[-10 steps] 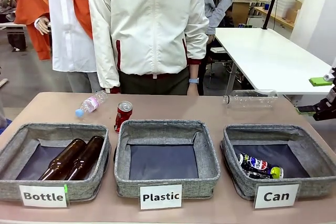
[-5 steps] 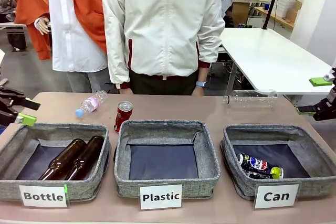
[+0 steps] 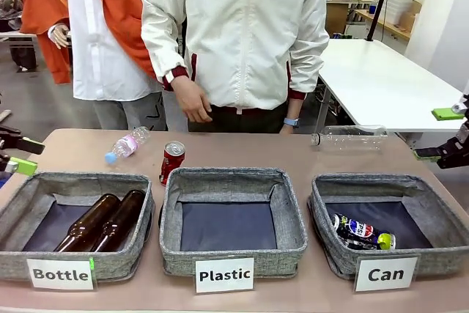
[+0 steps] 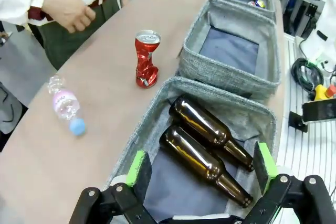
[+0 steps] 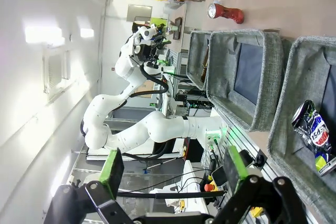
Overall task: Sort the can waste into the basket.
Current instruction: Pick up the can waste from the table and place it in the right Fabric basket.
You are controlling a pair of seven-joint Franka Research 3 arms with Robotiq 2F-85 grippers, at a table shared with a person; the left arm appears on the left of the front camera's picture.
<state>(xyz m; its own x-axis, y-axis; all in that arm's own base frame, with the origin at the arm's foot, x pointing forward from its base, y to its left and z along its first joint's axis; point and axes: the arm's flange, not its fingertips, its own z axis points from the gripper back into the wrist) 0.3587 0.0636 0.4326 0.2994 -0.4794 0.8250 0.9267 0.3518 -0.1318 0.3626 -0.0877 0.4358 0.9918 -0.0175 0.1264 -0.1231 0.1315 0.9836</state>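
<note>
A dented red can (image 3: 172,160) with a silver top stands on the table just behind the middle basket; the left wrist view shows the red can (image 4: 146,59) beyond the brown bottles. A crushed dark can (image 3: 361,232) with blue and yellow-green print lies inside the "Can" basket (image 3: 330,243) at the right, and the crushed can (image 5: 317,136) shows in the right wrist view too. My left gripper (image 3: 16,154) hangs open at the far left edge, above the "Bottle" basket (image 4: 239,116), empty. My right gripper (image 3: 442,134) stands open at the far right edge, off the table's side.
Two brown glass bottles (image 3: 102,220) lie in the "Bottle" basket (image 3: 139,247). The "Plastic" basket (image 3: 293,240) holds nothing. A small clear bottle (image 3: 125,144) lies at the back left, a larger clear one (image 3: 350,137) at the back right. A person's hand (image 3: 192,100) hangs behind the red can.
My left gripper came into view at the left edge, then drew back a little to the left. The person stepped right and raised a hand in front of the jacket.
</note>
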